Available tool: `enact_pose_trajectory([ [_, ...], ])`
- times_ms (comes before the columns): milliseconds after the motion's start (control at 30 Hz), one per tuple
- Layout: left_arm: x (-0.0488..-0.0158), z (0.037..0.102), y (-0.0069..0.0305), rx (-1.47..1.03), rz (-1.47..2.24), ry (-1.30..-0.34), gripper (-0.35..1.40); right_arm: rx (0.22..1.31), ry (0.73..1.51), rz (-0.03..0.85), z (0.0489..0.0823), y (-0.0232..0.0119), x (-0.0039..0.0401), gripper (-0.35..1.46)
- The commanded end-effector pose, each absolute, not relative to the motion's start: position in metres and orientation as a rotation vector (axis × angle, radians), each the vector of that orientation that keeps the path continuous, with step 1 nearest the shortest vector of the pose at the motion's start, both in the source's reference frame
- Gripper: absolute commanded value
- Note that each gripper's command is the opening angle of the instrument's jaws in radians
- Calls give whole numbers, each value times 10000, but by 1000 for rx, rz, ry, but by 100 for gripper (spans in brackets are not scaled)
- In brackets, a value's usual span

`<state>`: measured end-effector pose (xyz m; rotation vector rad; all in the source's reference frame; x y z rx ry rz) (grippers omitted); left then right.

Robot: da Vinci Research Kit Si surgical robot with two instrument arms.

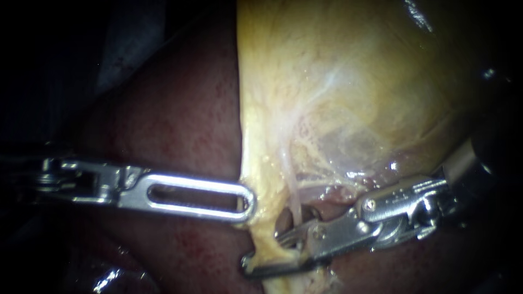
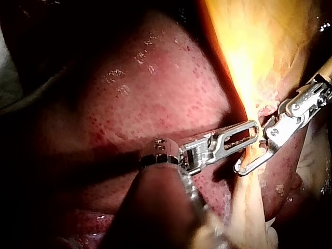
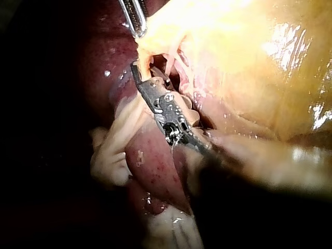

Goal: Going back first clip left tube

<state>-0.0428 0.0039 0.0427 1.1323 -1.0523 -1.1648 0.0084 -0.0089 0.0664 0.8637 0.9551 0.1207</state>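
My right instrument [image 1: 261, 251] comes in from the right, its jaws open on either side of a yellow strand of tissue, the left tube [image 1: 268, 231], below the gallbladder [image 1: 348, 98]. I cannot make out a clip on the tube. A thinner pale tube [image 1: 295, 198] runs just right of it, above the upper jaw. My left instrument [image 1: 248, 200], with a slotted jaw, lies across the liver [image 1: 180, 120], jaws shut on the gallbladder's yellow edge. The left wrist view shows both tips close together: left instrument [image 2: 254, 129], right instrument [image 2: 252, 158]. My right instrument [image 3: 139, 75] also shows in its own wrist view.
Dark red liver fills the left and lower parts of the endoscope view. Pale fatty tissue [image 3: 111, 155] hangs beside my right instrument's shaft. The surroundings beyond the tissue are dark.
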Motion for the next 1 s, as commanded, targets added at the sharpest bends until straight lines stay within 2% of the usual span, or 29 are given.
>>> enact_pose_trajectory([
  [33, -428, 427, 39, 1132, -1165, -1052, -35, 864, 955, 119, 664, -89, 84, -35],
  [367, -428, 428, 38, 1132, -1165, -1052, -35, 865, 955, 117, 664, -90, 85, -33],
  [433, -428, 428, 38, 1132, -1165, -1052, -35, 860, 957, 120, 663, -91, 85, -7],
  [533, -428, 427, 38, 1132, -1165, -1052, -35, 845, 959, 139, 662, -90, 85, 16],
  [667, -428, 427, 38, 1132, -1165, -1052, -35, 809, 977, 116, 663, -86, 84, 38],
  [1000, -428, 427, 38, 1132, -1165, -1052, -35, 783, 991, 119, 653, -72, 75, 43],
])
